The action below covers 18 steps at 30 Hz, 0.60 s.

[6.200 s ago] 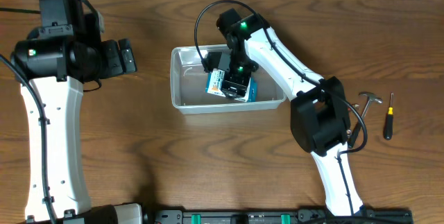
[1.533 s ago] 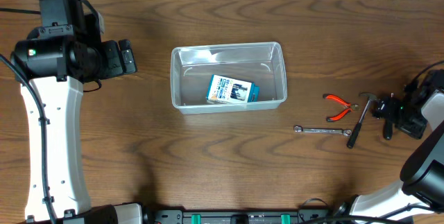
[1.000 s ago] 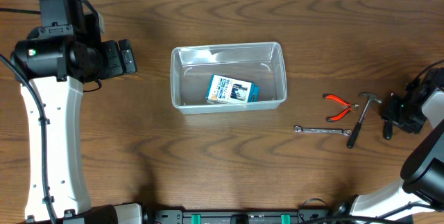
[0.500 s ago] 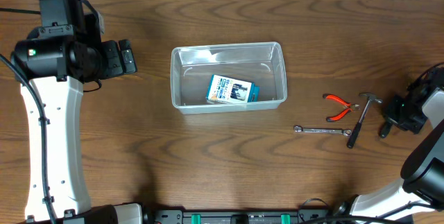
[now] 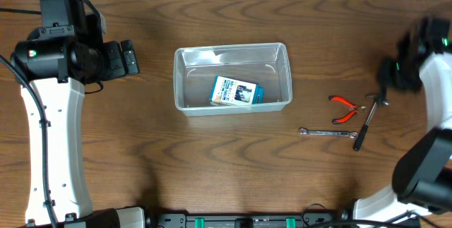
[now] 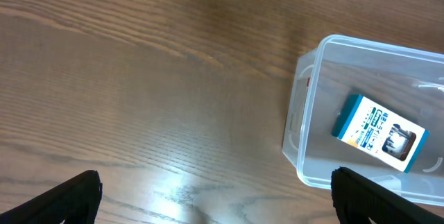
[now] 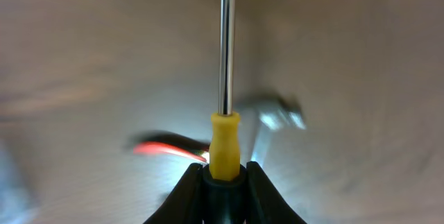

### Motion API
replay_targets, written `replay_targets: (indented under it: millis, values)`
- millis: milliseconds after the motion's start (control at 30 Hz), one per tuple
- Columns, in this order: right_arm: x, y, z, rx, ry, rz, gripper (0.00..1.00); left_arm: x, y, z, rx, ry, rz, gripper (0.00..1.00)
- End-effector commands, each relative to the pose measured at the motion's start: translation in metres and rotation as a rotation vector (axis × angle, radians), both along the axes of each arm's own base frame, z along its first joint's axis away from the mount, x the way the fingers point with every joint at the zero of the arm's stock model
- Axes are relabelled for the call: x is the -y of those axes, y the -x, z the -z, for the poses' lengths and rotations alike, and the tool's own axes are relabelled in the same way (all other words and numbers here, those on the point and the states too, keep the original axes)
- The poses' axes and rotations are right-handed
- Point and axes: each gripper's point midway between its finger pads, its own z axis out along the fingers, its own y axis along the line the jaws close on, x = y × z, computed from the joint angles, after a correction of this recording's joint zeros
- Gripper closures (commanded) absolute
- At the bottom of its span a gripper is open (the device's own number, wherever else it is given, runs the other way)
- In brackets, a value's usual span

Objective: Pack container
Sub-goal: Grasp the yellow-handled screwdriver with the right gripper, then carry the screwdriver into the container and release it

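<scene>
A clear, translucent plastic container (image 5: 198,73), rectangular with rounded corners and a raised rim, is seen standing open side up around the middle of the brown, wood-grained bench (image 5: 233,178). Its long axis is laid left to right. Inside it, toward the near right, a small blue-and-white printed cardboard box (image 5: 236,91) is laid flat, its long axis also roughly left to right but slightly skewed.

Well apart from the container, to the right, three tools are spread on the bench. Red-handled pliers (image 5: 344,108) are set farthest. A slim silver metal wrench (image 5: 328,133) is laid left to right on the near side of them. A small hammer (image 5: 367,122) with a dark handle and a metal head is slanted, with its head at the far end.

The left hand (image 6: 222,197) is held wide, its black fingertips (image 6: 76,196) shown at the two lower corners of the left wrist view; it is placed left of the container and apart from it.

The right hand (image 7: 224,175) is closed on a screwdriver (image 7: 224,78) with a yellow plastic collar and a thin, bright steel shaft, which is pointed straight away from the hand. In the overhead view the right arm (image 5: 434,94) is blurred at the far right of the bench.
</scene>
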Motion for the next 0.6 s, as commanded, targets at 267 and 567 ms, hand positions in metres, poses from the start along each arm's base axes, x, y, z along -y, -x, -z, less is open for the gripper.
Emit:
replay_targets:
  millis: [267, 567]
  values:
    - [-0.265, -0.047, -0.109, 0.436, 0.192, -1.091, 0.99, -0.001, 0.000, 0.002, -0.008, -0.004, -0.008, 0.02]
    - [-0.385, -0.024, -0.016, 0.335, 0.153, -1.468, 0.99, -0.001, 0.000, 0.002, -0.009, -0.004, -0.008, 0.02]
